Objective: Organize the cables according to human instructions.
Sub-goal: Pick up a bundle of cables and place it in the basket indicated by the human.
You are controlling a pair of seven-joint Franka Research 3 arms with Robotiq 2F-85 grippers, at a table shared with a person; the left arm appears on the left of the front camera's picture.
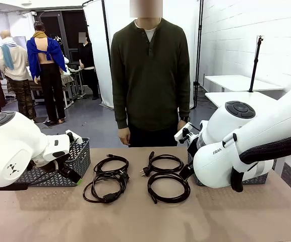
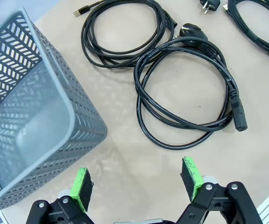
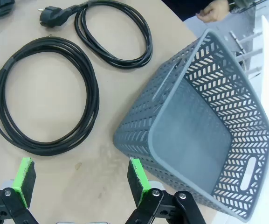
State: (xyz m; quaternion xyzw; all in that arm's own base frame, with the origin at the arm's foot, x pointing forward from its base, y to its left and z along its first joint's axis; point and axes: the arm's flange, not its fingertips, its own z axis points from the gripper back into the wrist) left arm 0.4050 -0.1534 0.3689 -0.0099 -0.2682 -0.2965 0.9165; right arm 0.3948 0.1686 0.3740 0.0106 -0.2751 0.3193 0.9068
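Opening stage, nothing sorted yet! Left claw [image 2: 136, 182] hangs spread wide and empty beside the grey basket [image 2: 78, 107] at the bench's left edge. All four cables [image 2: 171, 45] lie coiled mid-bench. Right claw [image 3: 80, 179] is agape too, by the right-edge basket [image 3: 139, 116]. Next up, I'd say: the person's [image 1: 150, 75] cue, then a pinch on one strand. Only "FRA…" reads, on the right arm [image 1: 266, 136].

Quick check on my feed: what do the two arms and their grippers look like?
The left arm and right arm are glossy white and rounded, with dark grey joint caps. A thick black hose runs along the right arm. The left gripper and right gripper are black with green pads.
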